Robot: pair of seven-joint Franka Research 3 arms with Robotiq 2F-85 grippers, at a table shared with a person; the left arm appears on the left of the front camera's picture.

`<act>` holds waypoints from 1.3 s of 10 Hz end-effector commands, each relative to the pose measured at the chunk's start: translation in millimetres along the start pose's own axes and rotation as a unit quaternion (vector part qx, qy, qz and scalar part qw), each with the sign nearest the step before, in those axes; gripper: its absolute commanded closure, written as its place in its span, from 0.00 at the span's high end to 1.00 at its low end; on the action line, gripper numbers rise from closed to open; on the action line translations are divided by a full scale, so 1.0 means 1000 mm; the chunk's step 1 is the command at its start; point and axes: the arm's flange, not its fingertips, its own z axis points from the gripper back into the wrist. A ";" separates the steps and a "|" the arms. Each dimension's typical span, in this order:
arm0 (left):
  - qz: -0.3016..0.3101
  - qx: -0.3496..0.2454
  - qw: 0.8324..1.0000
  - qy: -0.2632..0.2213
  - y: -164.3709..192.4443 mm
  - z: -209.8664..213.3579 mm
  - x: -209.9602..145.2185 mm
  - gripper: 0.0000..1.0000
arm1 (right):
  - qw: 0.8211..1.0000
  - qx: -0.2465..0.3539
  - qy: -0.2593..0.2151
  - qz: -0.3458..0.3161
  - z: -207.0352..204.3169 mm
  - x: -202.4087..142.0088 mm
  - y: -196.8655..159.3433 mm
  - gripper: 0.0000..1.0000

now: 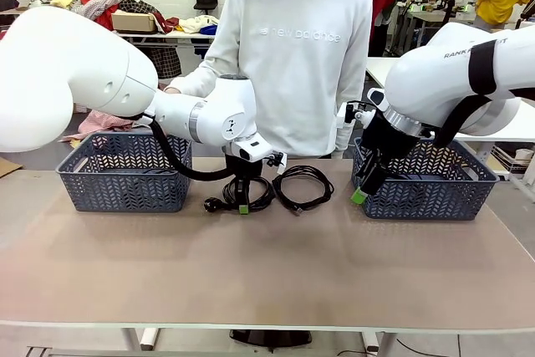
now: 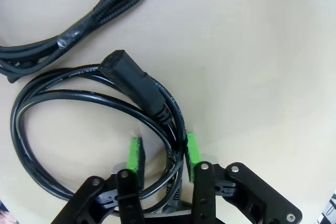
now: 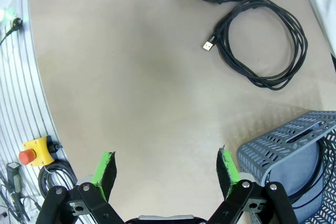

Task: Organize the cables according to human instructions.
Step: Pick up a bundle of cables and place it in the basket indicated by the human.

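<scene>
Two coiled black cables lie on the table's far middle, in front of the person. My left gripper [image 1: 243, 206] is down on the left coil [image 1: 255, 196]. In the left wrist view its green pads [image 2: 191, 148] are still apart, closing around several strands of this cable [image 2: 31, 129], just below its chunky plug [image 2: 134, 80]. The other cable [image 1: 303, 186] lies free to the right, and its braided strands [image 2: 79, 24] cross the wrist view's top. My right gripper [image 1: 359, 194] hangs open and holds nothing beside the right basket, seen wide apart [image 3: 165, 169] over bare table, with the free cable [image 3: 262, 45] beyond.
A grey plastic basket [image 1: 125, 171] stands at the far left and another [image 1: 426, 186] at the far right; a black cord shows inside the right one [image 3: 310, 182]. A person stands behind the middle. A yellow emergency button [image 3: 34, 153] sits off the table's edge.
</scene>
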 end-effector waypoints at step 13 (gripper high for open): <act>0.001 0.072 0.996 0.049 -0.025 0.140 -0.003 0.00 | 1.000 -0.001 -0.001 0.000 0.000 0.002 0.000 1.00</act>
